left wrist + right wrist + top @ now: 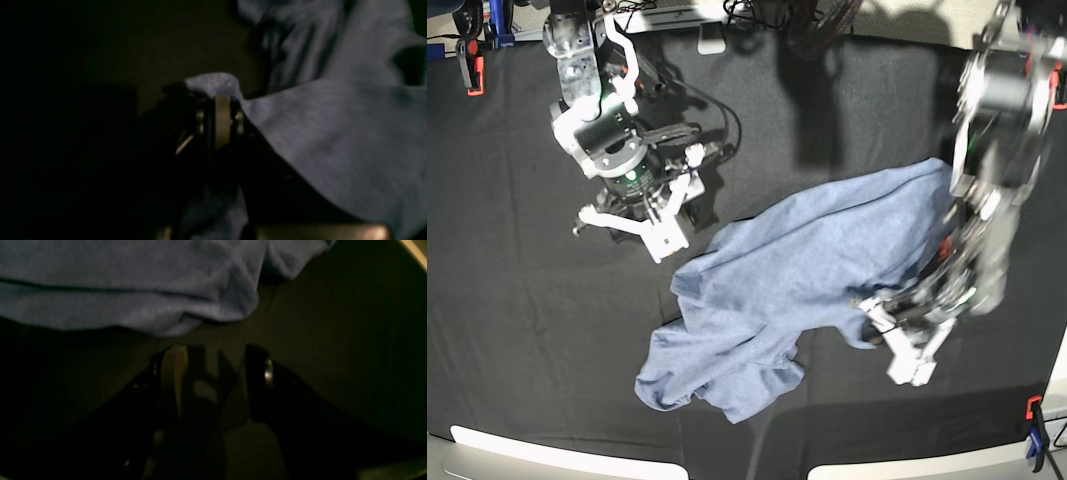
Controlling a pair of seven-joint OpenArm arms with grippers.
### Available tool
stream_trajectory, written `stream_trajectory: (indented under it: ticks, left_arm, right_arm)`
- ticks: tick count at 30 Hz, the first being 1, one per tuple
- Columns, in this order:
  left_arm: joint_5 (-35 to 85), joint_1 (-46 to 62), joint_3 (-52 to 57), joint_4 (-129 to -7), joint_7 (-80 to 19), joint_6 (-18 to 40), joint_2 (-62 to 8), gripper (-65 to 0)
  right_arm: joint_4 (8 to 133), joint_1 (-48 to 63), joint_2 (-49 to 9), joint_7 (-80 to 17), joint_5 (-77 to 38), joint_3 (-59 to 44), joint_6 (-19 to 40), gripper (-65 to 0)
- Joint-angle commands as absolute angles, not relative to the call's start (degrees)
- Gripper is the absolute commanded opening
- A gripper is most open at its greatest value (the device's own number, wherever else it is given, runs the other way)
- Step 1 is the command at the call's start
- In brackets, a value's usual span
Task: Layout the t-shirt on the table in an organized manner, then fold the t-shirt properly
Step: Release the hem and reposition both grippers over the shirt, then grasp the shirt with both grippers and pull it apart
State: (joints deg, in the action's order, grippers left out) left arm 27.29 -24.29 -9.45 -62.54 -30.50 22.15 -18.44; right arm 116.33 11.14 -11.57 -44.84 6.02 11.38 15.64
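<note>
The t-shirt lies crumpled across the middle of the table, spread as a diagonal band from the lower left, where it bunches into folds, up toward the right side. In the base view the left gripper sits at the shirt's right-hand lower edge, its white fingers over a small flap of fabric that sticks out from the main body of the cloth. The left wrist view shows that gripper closed tight on a ridge of the blue-grey cloth, with a tuft of fabric poking up above the fingertips and the rest of the shirt draping away to the right, partly lifted off the black surface. The right gripper is at the upper left of the shirt in the base view, just beside the nearest hem and apart from it. In the right wrist view its fingers stand spread with bare black table between them, holding nothing; the edge of the shirt lies just ahead of the fingertips, not touching them.
</note>
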Motion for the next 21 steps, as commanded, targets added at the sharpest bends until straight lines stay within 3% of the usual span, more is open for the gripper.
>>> stream_trajectory:
  ticks: [1, 6, 10, 14, 21]
  left_arm:
    - [29.06, -22.55, -9.37, -68.73, -30.15, 22.59, -19.88, -65.0]
    - [28.51, -5.23, -9.32, -96.01, -29.93, 22.79, -23.44, -65.0]
    - [28.53, 5.45, -9.32, -110.67, -30.02, 22.79, -23.51, -65.0]
    - [28.77, 12.99, -9.37, -115.92, -30.7, 22.96, -23.53, -65.0]
    - [32.05, 26.68, -9.37, -116.22, -31.29, 32.67, -23.53, -65.0]
  right_arm:
    - [117.54, 10.33, -11.75, -42.94, 6.22, 10.96, 15.49, -37.5]
    - [117.51, 8.64, -11.75, -42.92, 6.17, 10.83, 15.49, -37.5]
    - [117.51, 6.96, -11.77, -42.87, 5.63, 10.74, 15.49, -37.5]
    - [117.54, 5.56, -11.75, -40.64, 1.13, 10.72, 15.53, -37.5]
    - [117.54, -1.48, -11.7, -40.14, -1.78, 10.44, 12.78, -37.5]
